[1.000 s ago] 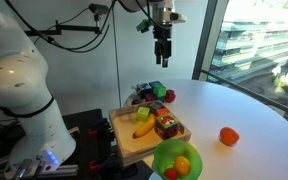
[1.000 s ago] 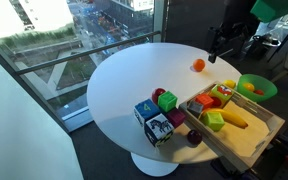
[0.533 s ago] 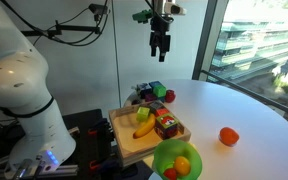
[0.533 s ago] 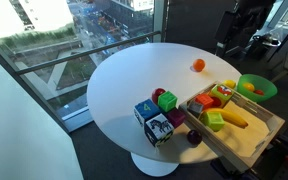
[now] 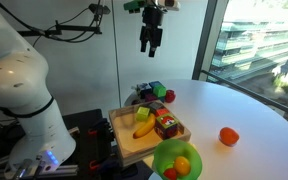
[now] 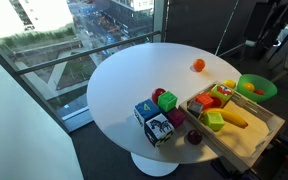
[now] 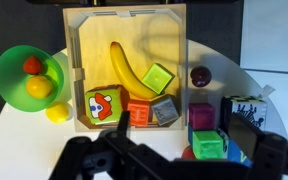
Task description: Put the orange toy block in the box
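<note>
The orange toy block [image 7: 139, 111] lies inside the box [image 7: 76, 60], against the wall facing the table's open middle; it also shows in an exterior view [image 6: 202, 101]. The box is a shallow light-wood tray, seen in both exterior views [image 5: 124, 148] [image 6: 246, 140]. It also holds a banana [image 7: 124, 70], a green block [image 7: 158, 78], a grey block [image 7: 165, 110] and a larger red-and-green cube [image 7: 103, 105]. My gripper [image 5: 150, 45] hangs high above the table, open and empty. In the wrist view its fingers [image 7: 184, 140] frame the blocks beside the box. It is in view in both exterior views.
A green bowl [image 7: 14, 60] [image 5: 164, 155] with fruit stands beside the box. An orange ball [image 5: 228, 136] [image 6: 198, 65] lies alone on the white round table [image 6: 124, 80]. Loose blocks [image 7: 209, 143] [image 5: 152, 92], a purple ball [image 7: 200, 75] and a yellow ball [image 7: 57, 112] lie around the box.
My gripper has risen higher and drifted away from the table middle, nearing the edge of one exterior view. The objects have not moved.
</note>
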You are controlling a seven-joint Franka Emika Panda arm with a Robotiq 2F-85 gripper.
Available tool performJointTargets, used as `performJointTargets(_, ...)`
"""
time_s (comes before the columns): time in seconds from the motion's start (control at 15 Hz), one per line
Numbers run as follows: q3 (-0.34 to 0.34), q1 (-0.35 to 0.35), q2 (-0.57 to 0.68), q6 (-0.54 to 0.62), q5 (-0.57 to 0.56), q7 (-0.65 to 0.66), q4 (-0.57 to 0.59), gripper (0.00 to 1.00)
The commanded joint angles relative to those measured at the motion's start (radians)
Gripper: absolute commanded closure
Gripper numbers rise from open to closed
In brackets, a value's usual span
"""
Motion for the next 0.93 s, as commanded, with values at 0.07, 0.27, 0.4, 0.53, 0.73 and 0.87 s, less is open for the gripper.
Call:
performJointTargets(0.07, 0.021, -0.012, -0.069, -0.089, -0.007, -0.009, 0.008, 0.0)
performJointTargets(0.27, 0.03, -0.012, -0.097, -0.11, -0.009, -0.004, 0.005, 0.0)
performJointTargets(0.4, 0.035, -0.012, -0.107, -0.118, -0.01, -0.003, 0.005, 0.0)
performJointTargets(0.53, 0.039, -0.013, -0.111, -0.121, -0.014, -0.001, 0.005, 0.0)
performJointTargets(0.73, 0.039, -0.011, -0.098, -0.1, -0.003, -0.003, 0.002, 0.0)
performJointTargets(0.87, 0.041, -0.01, -0.098, -0.1, -0.003, -0.003, 0.001, 0.0)
